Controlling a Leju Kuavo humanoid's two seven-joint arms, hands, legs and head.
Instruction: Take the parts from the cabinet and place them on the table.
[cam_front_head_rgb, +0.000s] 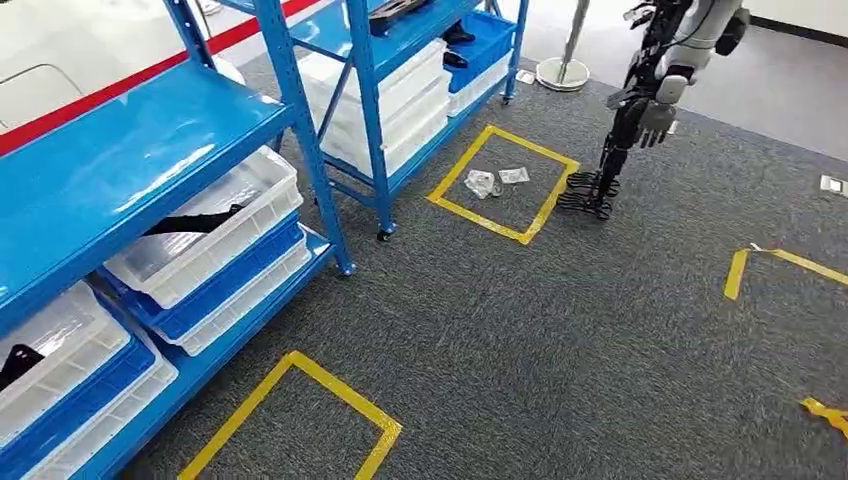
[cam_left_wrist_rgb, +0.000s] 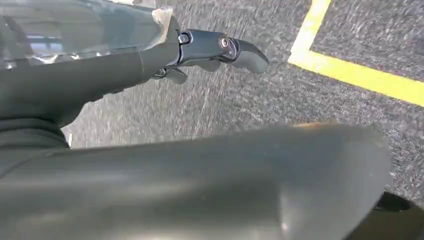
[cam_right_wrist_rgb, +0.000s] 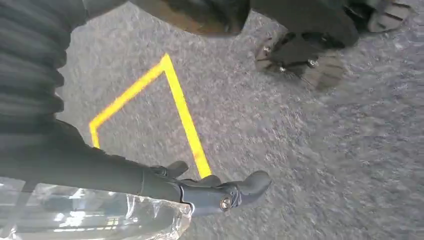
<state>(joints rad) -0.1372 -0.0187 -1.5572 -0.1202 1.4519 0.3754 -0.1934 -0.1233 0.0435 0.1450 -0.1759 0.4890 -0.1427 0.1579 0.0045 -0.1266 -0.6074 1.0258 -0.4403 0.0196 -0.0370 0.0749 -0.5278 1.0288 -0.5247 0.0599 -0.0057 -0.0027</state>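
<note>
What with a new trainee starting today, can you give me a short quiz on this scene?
1. Multiple choice: what lies inside the far yellow tape square? A) clear packets B) a white bin C) a red box
2. True or false: the shelving frame is red.
3. Fill in: the left arm and the right arm each have a clear wrap made of ___.
Key: 1 A; 2 false; 3 plastic.

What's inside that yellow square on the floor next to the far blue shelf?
Inside the yellow tape square lie two small clear plastic bags on the grey carpet. What the bags hold is too small to tell.
</note>
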